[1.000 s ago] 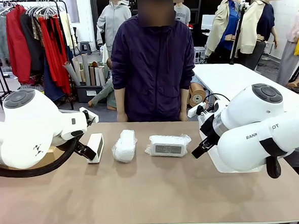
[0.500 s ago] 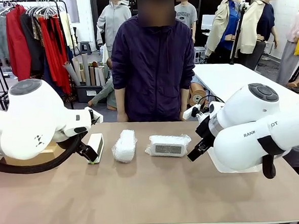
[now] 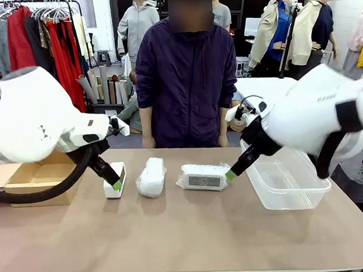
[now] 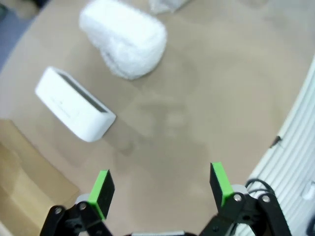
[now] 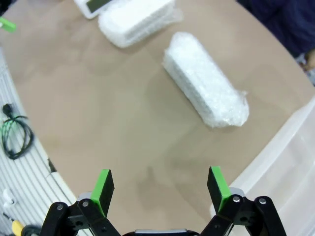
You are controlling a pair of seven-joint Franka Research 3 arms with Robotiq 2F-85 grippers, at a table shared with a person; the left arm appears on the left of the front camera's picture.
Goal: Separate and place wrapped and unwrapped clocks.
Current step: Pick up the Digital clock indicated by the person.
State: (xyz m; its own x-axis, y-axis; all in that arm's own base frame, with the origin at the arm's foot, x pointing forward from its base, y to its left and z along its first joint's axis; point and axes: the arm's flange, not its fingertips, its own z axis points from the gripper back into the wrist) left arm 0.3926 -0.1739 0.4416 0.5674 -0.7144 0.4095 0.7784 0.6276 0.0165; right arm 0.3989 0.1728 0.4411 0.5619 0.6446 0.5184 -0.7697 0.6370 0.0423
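Both sets of jaws gape empty, with the bare clock (image 4: 74, 104) at ten o'clock of the left gripper (image 4: 161, 187) and a wrapped clock (image 5: 204, 78) at one o'clock of the right gripper (image 5: 161, 186), so an off-centre close may shove either aside or slip on the seemingly loose wrap.

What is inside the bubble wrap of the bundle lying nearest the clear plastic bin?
A white digital clock: its grey screen shows through the bubble wrap. The wrap covers its ends and back, so those cannot be seen.
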